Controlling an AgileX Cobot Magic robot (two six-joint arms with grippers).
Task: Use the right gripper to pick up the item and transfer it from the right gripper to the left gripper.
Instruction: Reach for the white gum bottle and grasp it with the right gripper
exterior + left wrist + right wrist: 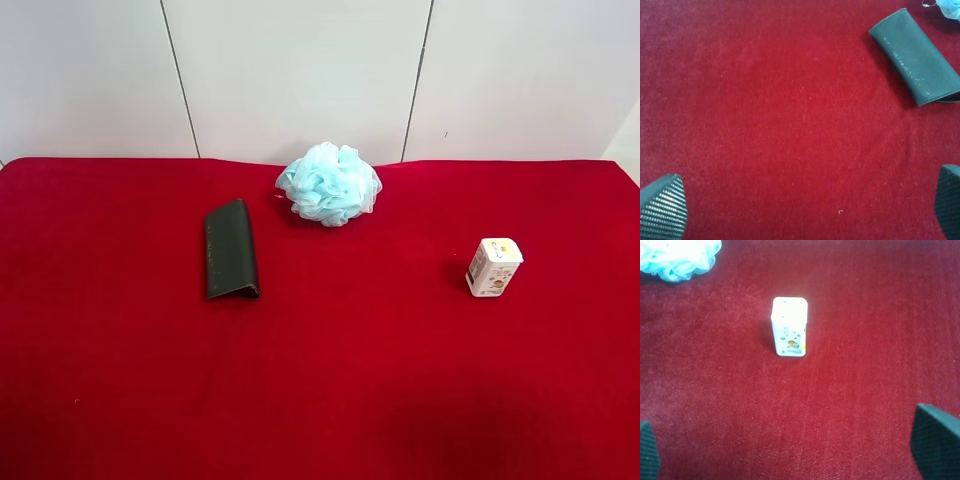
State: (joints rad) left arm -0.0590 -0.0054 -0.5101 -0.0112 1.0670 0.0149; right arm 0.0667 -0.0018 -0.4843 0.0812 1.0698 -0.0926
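Right wrist view is showing the right gripper (792, 447) hanging wide open and empty over the red cloth (865, 365), with the item (789, 327) standing upright ahead, probably light, stiffish but crushable cardboard, so I'm thinking pinching its narrow sides mid-height.

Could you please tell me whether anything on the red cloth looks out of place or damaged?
Nothing stands out. The white carton stands upright and looks intact, the dark green wallet lies flat and folded, and the pale blue bath pouf sits near the back; no spills on the red cloth.
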